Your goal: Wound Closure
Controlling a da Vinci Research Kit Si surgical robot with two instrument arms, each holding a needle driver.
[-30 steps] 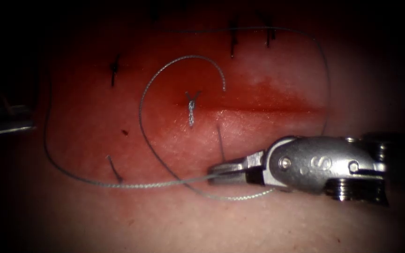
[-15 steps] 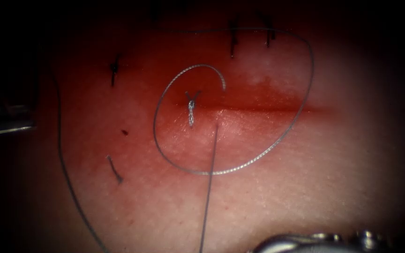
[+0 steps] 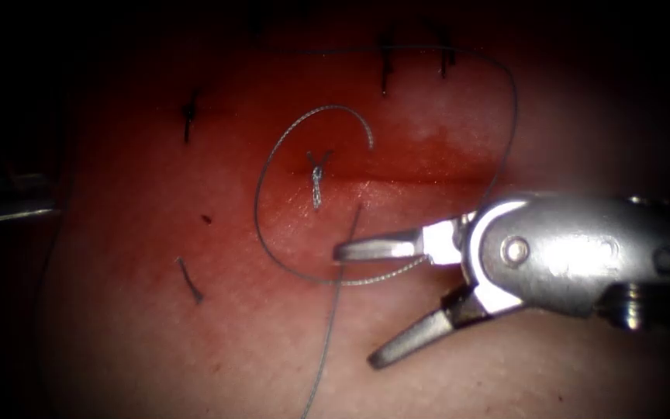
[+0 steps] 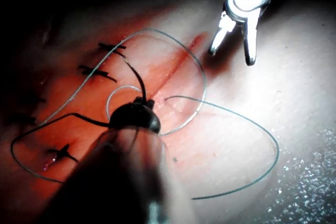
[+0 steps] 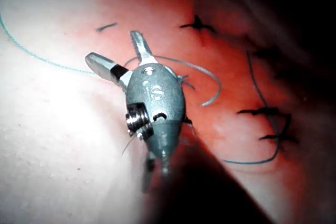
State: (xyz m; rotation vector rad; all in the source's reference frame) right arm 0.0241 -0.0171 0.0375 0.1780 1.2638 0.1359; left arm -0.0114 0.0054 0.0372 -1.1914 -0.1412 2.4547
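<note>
Sprawling across the endoscope view, the pale pink slab of pork-belly tissue [image 3: 195, 349] looks moist and soft, reddest around the cut and paler towards its edges. Next in bulk, the right arm's silver wristed end effector [image 3: 357, 306] comes in from the right with its jaws spread wide and nothing between them; the upper jaw tip hangs just over a crossing of thread below the cut, and the lower jaw points off over bare tissue. The left arm's dark-tipped end effector [image 4: 134, 118] sits at the far left edge of the endoscope view, well away from the cut, and what it holds I cannot tell. The long dark horizontal cut [image 3: 428, 180] lies open to the right of one stitch, under a smear of red fluid [image 3: 428, 155]. The thin grey braided thread [image 3: 304, 116] lies slack in wide loops around that stitch, one strand running down from the cut's lower lip. Dark finished stitches [image 3: 385, 66] stand above, a small grey knotted stitch [image 3: 316, 182] bridges the cut, and a short cut end of thread [image 3: 189, 281] lies to the lower left. Where the needle is, I cannot tell. By my judgement the work is between stitches, managing thread; any grasp calls for singling out one strand, since the loops overlap closely.
</note>
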